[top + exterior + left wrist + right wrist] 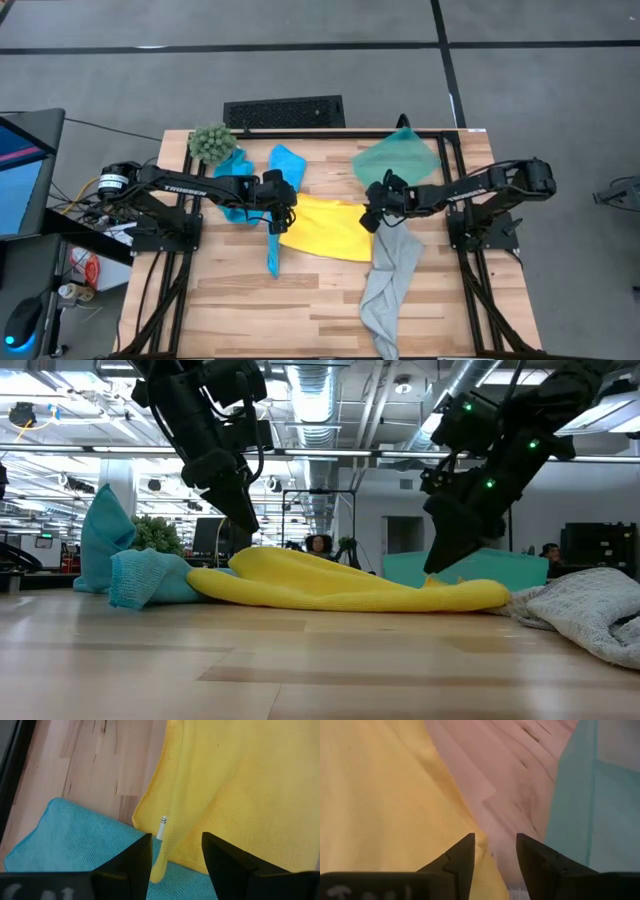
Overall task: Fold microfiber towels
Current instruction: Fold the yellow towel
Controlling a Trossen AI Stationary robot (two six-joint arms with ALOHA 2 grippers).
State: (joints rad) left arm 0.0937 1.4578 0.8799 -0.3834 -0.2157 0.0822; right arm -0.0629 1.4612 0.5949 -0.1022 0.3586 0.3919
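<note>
The limp yellow microfiber towel (328, 227) lies spread mid-table between the left gripper (281, 205) and right gripper (372, 213), both seemingly parted and empty over opposite edges, likely readying a fold.

The middle towel (325, 228) lies between two towels (277, 195) leftward and another (392, 275) rightward.

bright, even overhead light from ceiling fixtures (318, 400) glaring in the low view; soft shadows under the yellow towel (350, 592); foreground table (320, 670) blurred there.
</note>
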